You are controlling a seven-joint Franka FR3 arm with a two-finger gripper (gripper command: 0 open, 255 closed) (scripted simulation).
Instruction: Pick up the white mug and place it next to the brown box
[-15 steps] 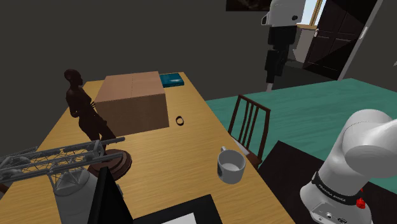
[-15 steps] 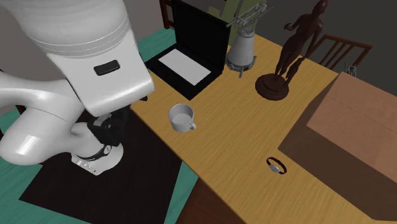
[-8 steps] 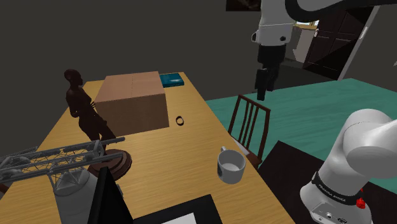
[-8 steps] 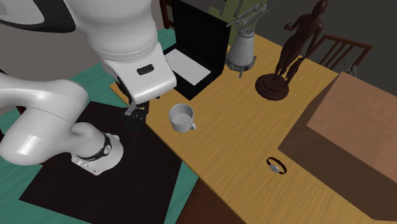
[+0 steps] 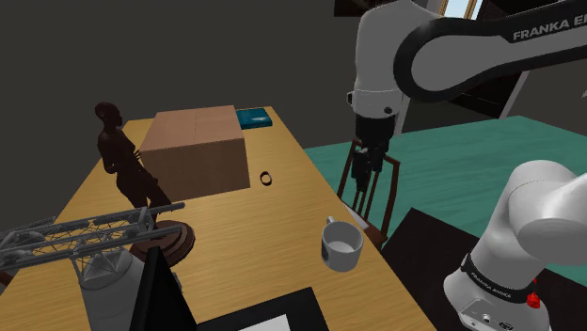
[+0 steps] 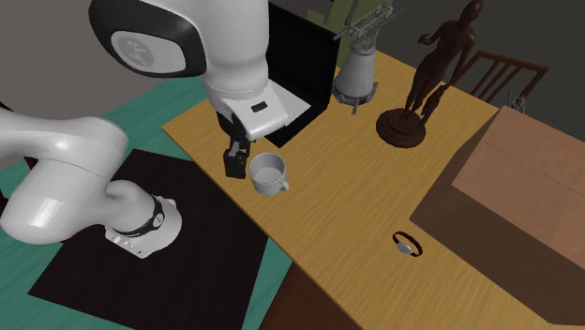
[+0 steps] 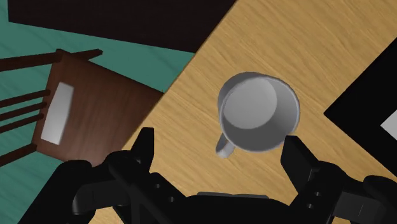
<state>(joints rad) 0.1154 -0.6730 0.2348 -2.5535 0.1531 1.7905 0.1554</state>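
Above the right edge of the light wooden table [image 5: 282,212], as the shoulder view shows it, the all-black two-finger gripper [image 7: 218,146] hangs pointing down. Its fingers [image 7: 144,144] are spread wide apart and clasp nothing. The round white mug [image 7: 257,113] stands upright and empty on the table below it, near that same edge and beside the dark wooden chair [image 7: 105,111]. Seen along the gripper, the mug's bowl lies off-centre, closer to one finger than the other, while its small handle sits about midway between the two tips. In the second exterior view the gripper is just to the left of the mug and apart from it. The next move probably calls for a short sideways shift to centre the bowl, then a straight descent. The brown cardboard box [image 5: 196,149] sits at the table's far left in the shoulder view, well apart from the mug, with a small dark ring [image 5: 267,178] between them.
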